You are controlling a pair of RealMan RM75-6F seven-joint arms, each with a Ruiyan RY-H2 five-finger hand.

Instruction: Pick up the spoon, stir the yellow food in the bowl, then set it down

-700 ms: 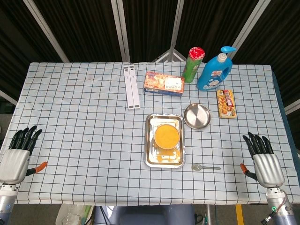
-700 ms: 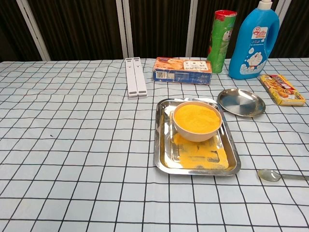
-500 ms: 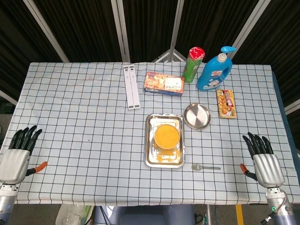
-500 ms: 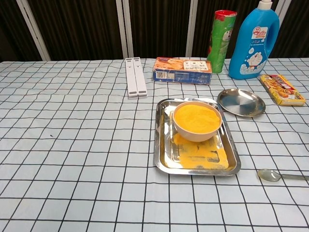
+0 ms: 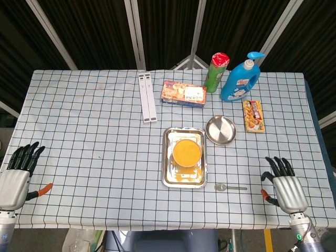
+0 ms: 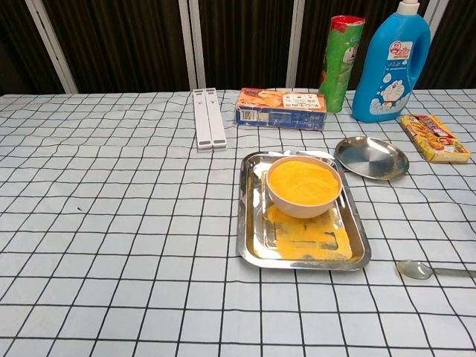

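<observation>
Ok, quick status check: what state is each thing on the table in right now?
Spoon: flat on the cloth, untouched.
Bowl: upright in the tray, full of yellow food.
Plate: empty.
Green can: upright, lid on.
Blue bottle: upright.
Left hand: open, holding nothing.
Right hand: open, holding nothing.
</observation>
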